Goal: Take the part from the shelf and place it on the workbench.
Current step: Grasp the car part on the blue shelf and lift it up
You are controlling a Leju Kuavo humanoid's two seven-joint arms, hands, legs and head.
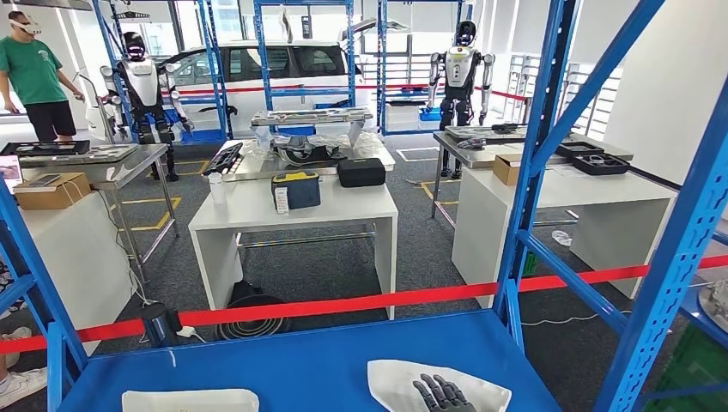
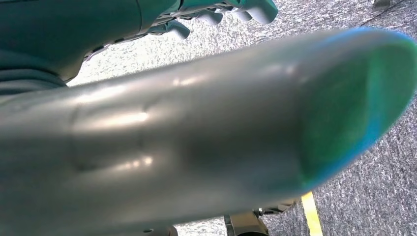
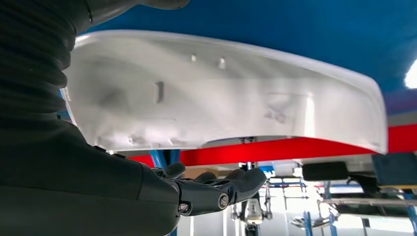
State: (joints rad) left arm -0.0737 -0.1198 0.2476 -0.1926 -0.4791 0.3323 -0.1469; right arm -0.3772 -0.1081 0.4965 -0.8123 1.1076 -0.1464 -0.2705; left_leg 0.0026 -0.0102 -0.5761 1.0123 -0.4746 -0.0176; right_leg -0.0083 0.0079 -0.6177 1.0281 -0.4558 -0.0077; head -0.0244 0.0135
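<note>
A: Working across the blue shelf from the left: a white part lies flat near the front edge with no hand on it. In the left wrist view the left hand hangs over grey carpet, its thumb blurred right up against the lens, so I cannot tell whether its fingers are spread or curled.

B: And further right?

A: A second white part lies on the shelf, with the right hand laid on top of it, dark fingers apart. In the right wrist view the fingers stretch out beside the shell, wrapped around nothing (I'd call it touching, not holding).

B: What could go wrong?

A: The shell looks smooth and curved. If the hand lifts without closing on an edge, the part may slide off the shelf front. The white workbench stands well apart beyond the red barrier tape, so a loose hold could fail during the carry.
</note>
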